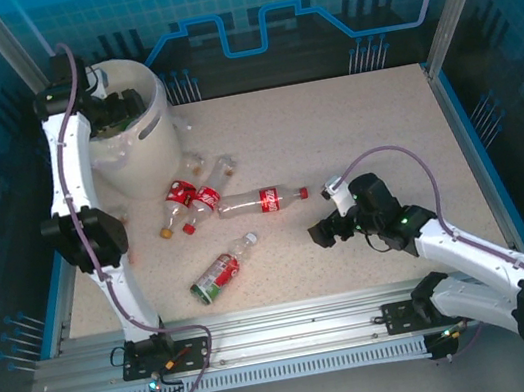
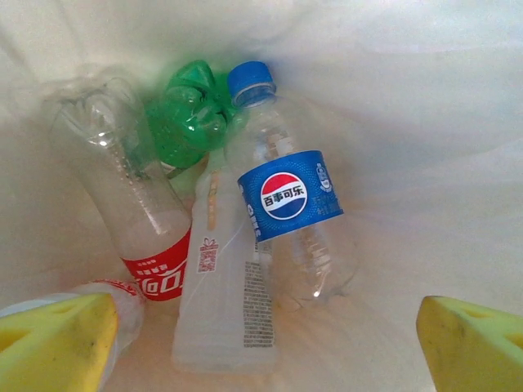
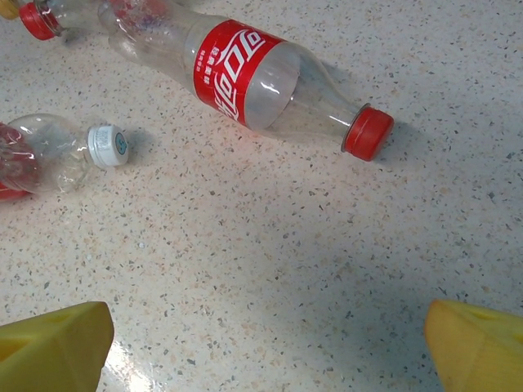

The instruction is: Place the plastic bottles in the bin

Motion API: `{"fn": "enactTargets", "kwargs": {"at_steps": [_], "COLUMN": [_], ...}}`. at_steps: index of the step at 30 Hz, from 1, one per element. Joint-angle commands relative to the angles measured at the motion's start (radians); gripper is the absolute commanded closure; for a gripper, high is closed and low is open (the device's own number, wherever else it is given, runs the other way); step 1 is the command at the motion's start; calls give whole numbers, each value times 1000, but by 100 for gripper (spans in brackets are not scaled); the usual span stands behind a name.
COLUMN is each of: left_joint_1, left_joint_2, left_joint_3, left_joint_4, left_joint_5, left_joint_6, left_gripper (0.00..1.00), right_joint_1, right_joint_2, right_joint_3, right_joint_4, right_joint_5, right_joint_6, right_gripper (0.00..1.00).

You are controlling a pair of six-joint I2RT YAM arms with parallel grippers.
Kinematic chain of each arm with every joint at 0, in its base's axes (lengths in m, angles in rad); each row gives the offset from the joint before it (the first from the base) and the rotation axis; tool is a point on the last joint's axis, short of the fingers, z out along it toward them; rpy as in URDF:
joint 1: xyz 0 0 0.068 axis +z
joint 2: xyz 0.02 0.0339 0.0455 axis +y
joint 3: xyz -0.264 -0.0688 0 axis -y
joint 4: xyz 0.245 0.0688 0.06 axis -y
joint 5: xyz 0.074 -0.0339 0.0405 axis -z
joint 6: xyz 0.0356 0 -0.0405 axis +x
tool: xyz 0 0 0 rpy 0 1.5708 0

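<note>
The left gripper (image 1: 125,108) hangs over the mouth of the bin (image 1: 156,143) at the table's (image 1: 383,134) far left corner. Its yellow fingers (image 2: 57,343) are spread wide, with nothing between them. The right gripper (image 1: 327,230) hovers low over the table right of centre, also spread wide and empty, its fingers (image 3: 474,347) over bare speckled surface.

Nothing lies between the right gripper and the nearest bottle. This long red-labelled bottle (image 1: 263,199) lies on its side near the table's middle, its red cap (image 3: 368,132) towards the gripper. Nearer the front edge lies a white-capped bottle (image 1: 222,270), well apart from it. Two red-labelled bottles (image 1: 192,200) lie side by side near the foot of the bin, with their clear bottom ends at the far side.

In the left wrist view, five bottles lie in a heap on the bin's clear liner (image 2: 409,82):
- A blue-labelled bottle (image 2: 290,196) with a blue cap lies on top.
- A crushed green bottle (image 2: 188,114) is beside its cap.
- A clear red-labelled bottle (image 2: 139,204) is at the left.
- A white-labelled bottle (image 2: 229,286) lies between the red-labelled and blue-labelled ones.
- Another red-labelled one (image 2: 122,298) is partly hidden behind the left finger.

The bin is round and cream-white, and far larger than any of the bottles.
</note>
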Motion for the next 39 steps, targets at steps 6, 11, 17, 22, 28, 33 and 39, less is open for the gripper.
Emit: {"fn": "enactTargets", "kwargs": {"at_steps": [6, 11, 17, 22, 28, 33, 39], "left_joint_1": [-25, -100, -358, -498, -652, -690, -693], "left_joint_2": [-272, -552, -804, -966, -988, -995, -1001], "left_joint_3": [-85, -419, -843, -1195, -1434, -1581, -1669], "left_joint_4": [12, 153, 337, 568, 766, 950, 1036], "left_joint_5": [-56, -124, -150, -110, -117, -124, -131], "left_joint_6": [12, -20, -130, -378, -585, -778, -897], "left_gripper": [1, 1, 2, 3, 2, 1, 1], "right_joint_1": [-15, -36, -105, -115, -114, -83, -43], "right_joint_2": [21, 106, 288, 422, 579, 710, 846], "right_joint_3": [65, 116, 230, 334, 479, 589, 673], "right_joint_4": [21, 36, -20, -97, -142, -190, -196], "right_joint_5": [2, -17, -91, -174, -197, -224, -217], "right_joint_6": [-70, -215, -488, -754, -931, -997, -1041], "right_gripper": [1, 0, 0, 0, 0, 0, 0]}}
